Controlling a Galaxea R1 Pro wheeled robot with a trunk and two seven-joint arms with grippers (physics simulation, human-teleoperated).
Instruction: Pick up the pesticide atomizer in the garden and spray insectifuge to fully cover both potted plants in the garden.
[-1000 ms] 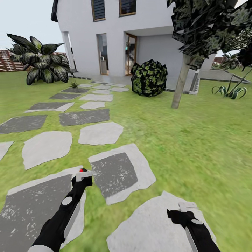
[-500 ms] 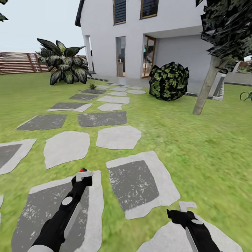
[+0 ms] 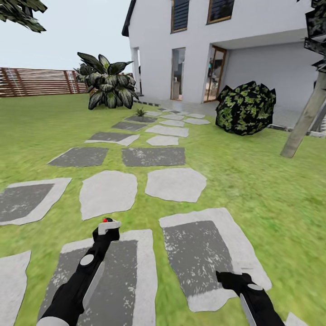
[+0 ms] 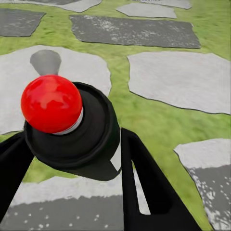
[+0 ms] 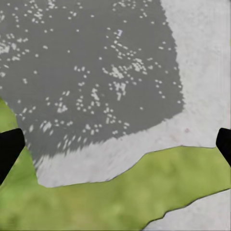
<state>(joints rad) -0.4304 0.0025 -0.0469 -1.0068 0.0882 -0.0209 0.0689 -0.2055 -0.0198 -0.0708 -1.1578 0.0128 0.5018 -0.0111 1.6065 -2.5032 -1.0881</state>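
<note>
Turning left, we now see one potted plant [image 3: 141, 112] upper centre, left gripper [image 3: 107, 225] clamped on the atomizer [image 4: 72, 126], right gripper [image 5: 115, 144] spread apart.

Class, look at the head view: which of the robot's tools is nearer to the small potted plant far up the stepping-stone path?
Left. The left tool, shut on the pesticide atomizer, is on the plant's side of the path; the right tool sits lower and farther right.
</note>
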